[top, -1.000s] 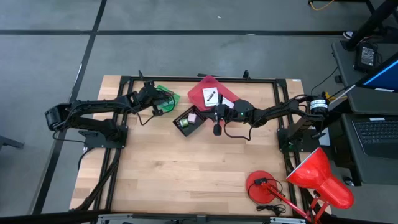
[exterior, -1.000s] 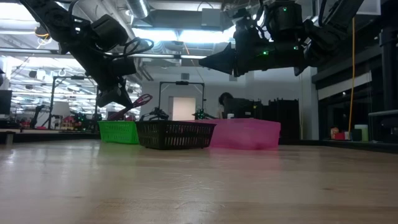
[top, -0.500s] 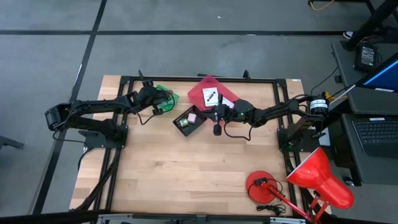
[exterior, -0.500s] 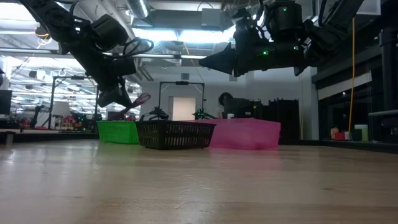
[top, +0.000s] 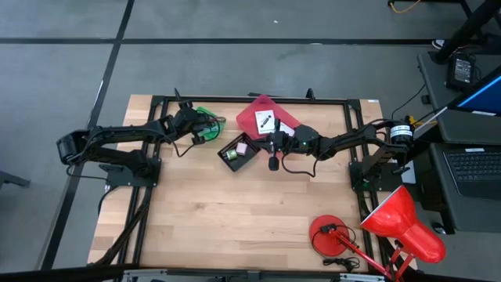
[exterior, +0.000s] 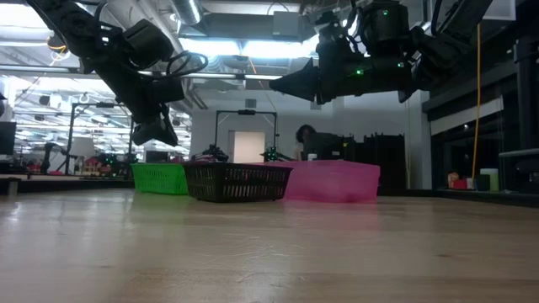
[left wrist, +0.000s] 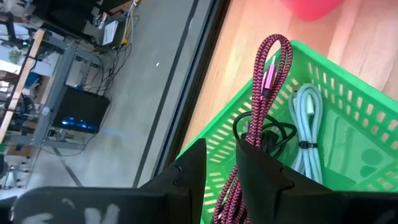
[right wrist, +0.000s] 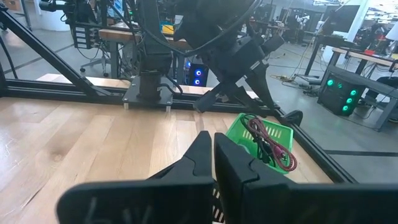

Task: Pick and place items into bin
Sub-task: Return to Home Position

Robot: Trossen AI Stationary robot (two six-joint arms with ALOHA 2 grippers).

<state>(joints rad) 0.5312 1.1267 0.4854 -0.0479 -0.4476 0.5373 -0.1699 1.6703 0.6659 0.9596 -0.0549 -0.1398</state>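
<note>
Left wrist view shows you the left gripper (left wrist: 221, 149) slightly parted and empty above the green bin (left wrist: 348, 106), maroon cord (left wrist: 267, 74) inside; your right gripper (right wrist: 212, 140) hangs closed, empty.

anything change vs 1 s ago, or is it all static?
The maroon cord moved: its loop stuck up beside the left gripper in the low view and has now dropped out of sight there. The left wrist view shows it in the green bin. Whether it is fully let go cannot be told. Both arms, the right gripper, the black bin and the red bin stayed put.
</note>
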